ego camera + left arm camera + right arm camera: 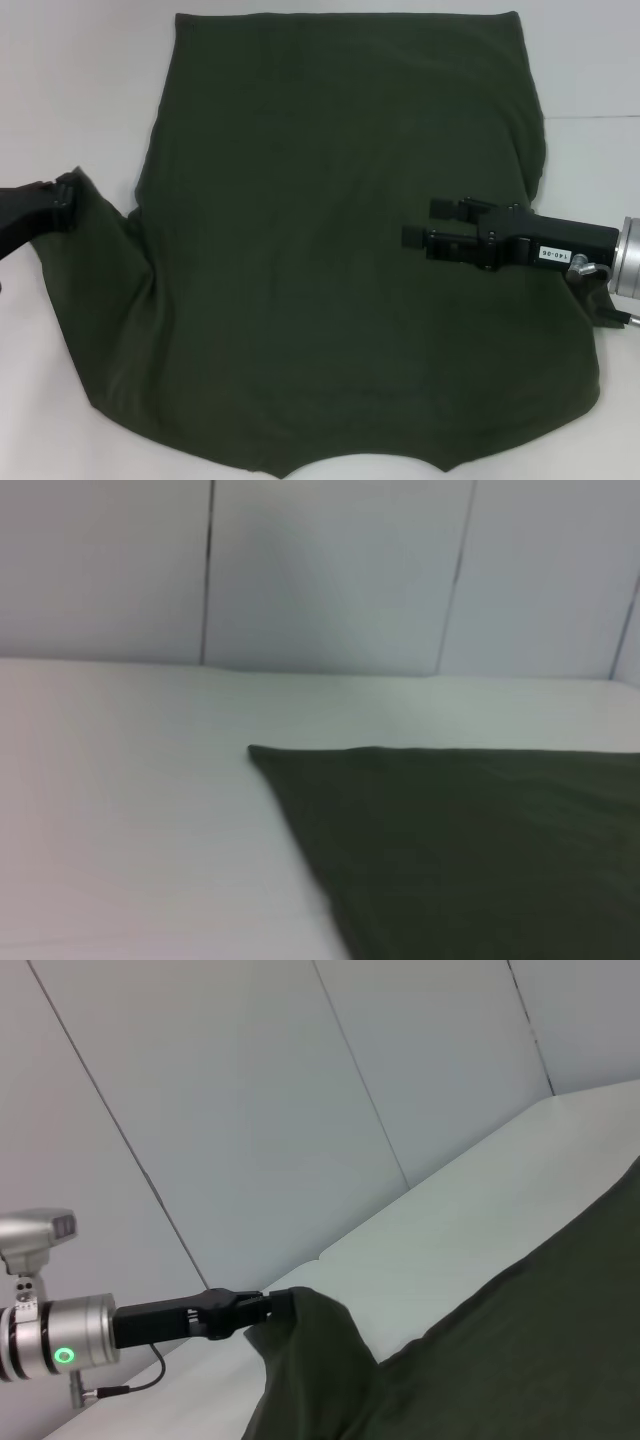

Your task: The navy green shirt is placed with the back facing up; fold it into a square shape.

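- navy green shirt [330,250] spread flat on white worktop [70,90], covering most of it, collar cut-out at near edge.
- left gripper [66,202] at shirt's left sleeve, clamped on sleeve tip, cloth lifted off worktop.
- right gripper [432,224] above shirt's right side, 2 fingers parted, holding nothing, pointing toward shirt centre.

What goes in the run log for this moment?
shirt: flat on table, unfolded | left pincer: shut on shirt's left sleeve, lifted | right pincer: open, over shirt's right side
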Robot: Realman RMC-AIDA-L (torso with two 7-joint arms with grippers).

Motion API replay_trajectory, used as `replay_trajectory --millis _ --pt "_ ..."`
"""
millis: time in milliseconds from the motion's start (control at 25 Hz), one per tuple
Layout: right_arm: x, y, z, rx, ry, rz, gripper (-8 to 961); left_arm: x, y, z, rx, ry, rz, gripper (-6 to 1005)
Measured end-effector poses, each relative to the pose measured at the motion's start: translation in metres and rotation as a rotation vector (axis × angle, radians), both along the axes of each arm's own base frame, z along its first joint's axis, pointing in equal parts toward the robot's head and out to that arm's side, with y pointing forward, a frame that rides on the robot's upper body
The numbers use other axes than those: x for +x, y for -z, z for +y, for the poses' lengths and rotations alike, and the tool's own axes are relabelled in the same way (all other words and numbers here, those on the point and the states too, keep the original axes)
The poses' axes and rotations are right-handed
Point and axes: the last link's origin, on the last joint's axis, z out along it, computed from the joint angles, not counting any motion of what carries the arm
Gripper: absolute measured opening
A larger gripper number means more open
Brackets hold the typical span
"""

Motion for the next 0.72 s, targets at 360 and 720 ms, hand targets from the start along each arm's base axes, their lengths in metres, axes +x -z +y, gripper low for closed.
replay_trajectory --millis 360,720 --pt "0.0 0.0 0.0 0.0 0.0 0.0 892 0.019 0.001 -0.01 -0.067 0.103 -0.097 -2" --pt "0.002 0.0 -0.002 0.001 0.004 -0.001 892 0.038 0.009 -0.005 -0.115 0.176 -0.125 -1"
